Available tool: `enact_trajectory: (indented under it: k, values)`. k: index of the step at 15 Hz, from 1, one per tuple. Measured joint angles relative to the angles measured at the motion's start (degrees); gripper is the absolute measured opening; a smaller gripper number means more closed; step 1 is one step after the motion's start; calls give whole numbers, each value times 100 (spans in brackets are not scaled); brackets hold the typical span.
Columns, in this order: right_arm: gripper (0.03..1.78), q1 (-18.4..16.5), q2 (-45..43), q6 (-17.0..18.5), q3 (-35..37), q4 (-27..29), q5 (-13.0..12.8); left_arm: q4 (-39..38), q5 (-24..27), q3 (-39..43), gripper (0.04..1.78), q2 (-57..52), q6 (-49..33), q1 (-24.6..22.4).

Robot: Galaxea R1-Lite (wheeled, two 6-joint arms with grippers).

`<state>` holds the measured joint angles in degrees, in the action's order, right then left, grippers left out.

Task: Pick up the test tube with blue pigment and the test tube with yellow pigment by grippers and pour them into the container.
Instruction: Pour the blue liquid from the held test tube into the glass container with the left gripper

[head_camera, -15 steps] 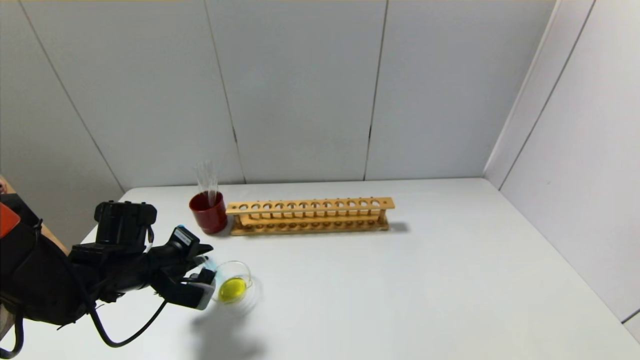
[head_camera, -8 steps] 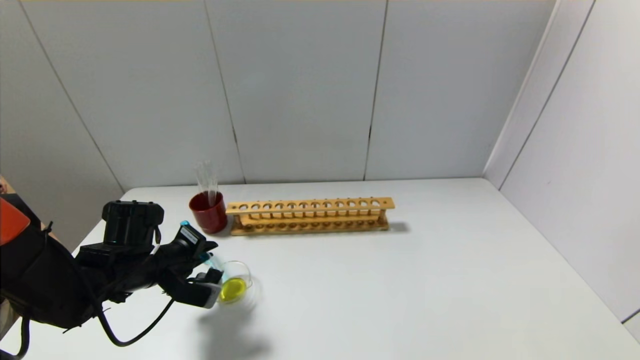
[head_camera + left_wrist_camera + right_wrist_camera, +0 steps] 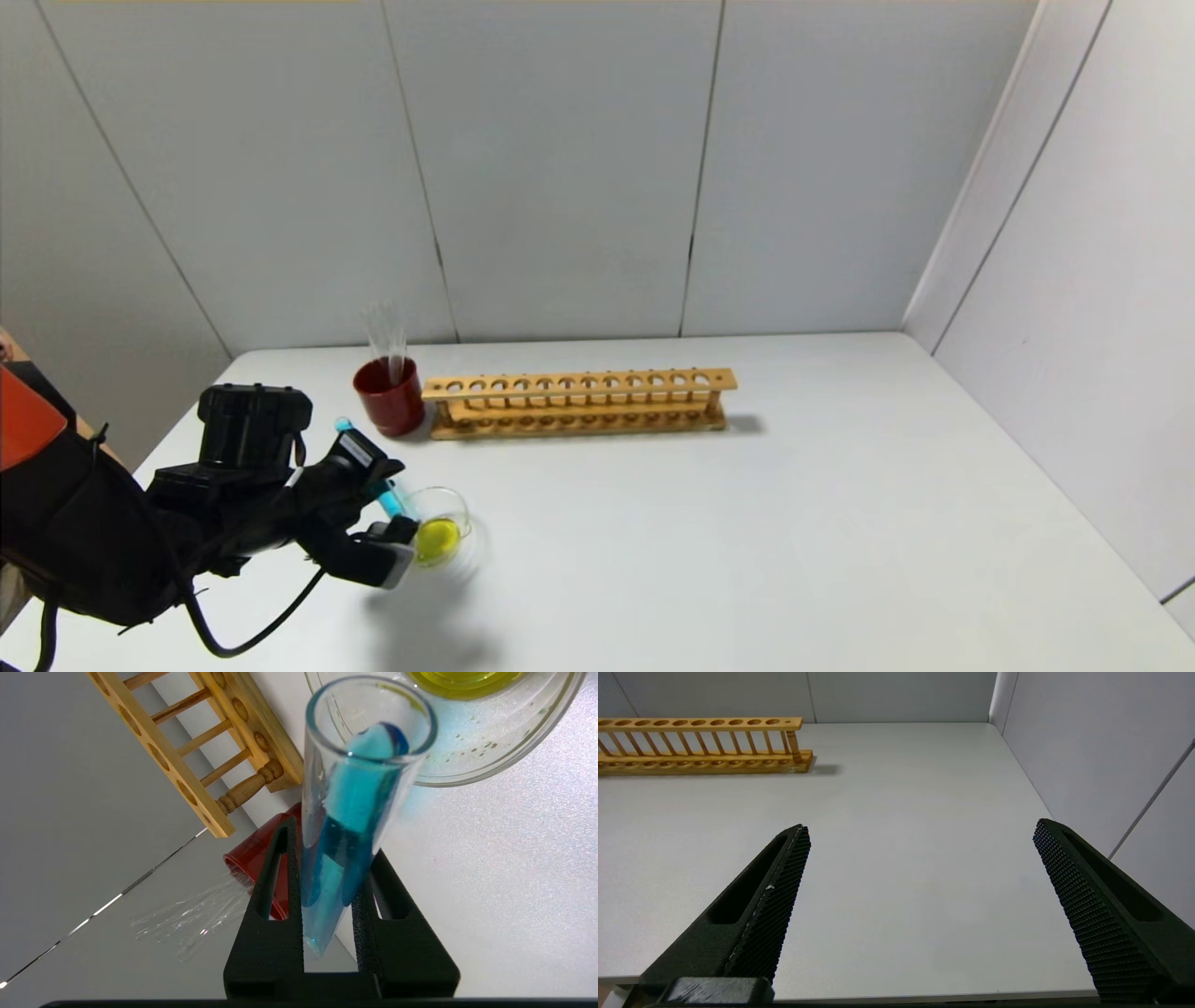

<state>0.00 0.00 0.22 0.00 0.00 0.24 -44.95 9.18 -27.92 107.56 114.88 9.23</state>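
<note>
Tilted further, blue test tube [image 3: 384,497] is held at the glass dish.

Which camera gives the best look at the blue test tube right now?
The left wrist view: the test tube with blue pigment fills the picture, clamped in the left hand, mouth tilted toward the container. The head view shows it only as a small blue streak beside the dish. The right wrist view does not show it.
</note>
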Motion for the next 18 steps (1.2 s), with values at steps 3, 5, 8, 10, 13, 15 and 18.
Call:
enact_trajectory:
  k: [3,5,8,10,13,15,18]
  values:
    - [175,0,0,0,0,0,0,-65,0,-22,34,55,6,0]
    - [175,0,0,2,0,0,-2,-172,2,-41,34,74,72,0]
    - [175,0,0,2,0,0,0,-212,-21,-48,34,107,149,0]
    - [175,0,0,2,0,0,0,-221,-69,-63,34,129,154,0]
    - [175,0,0,0,0,0,-2,-223,-74,-121,34,189,154,-6]
    - [175,0,0,2,0,0,-2,-224,-72,-182,34,236,154,-11]
    - [175,0,0,0,0,0,0,-378,-74,-227,34,283,280,-11]
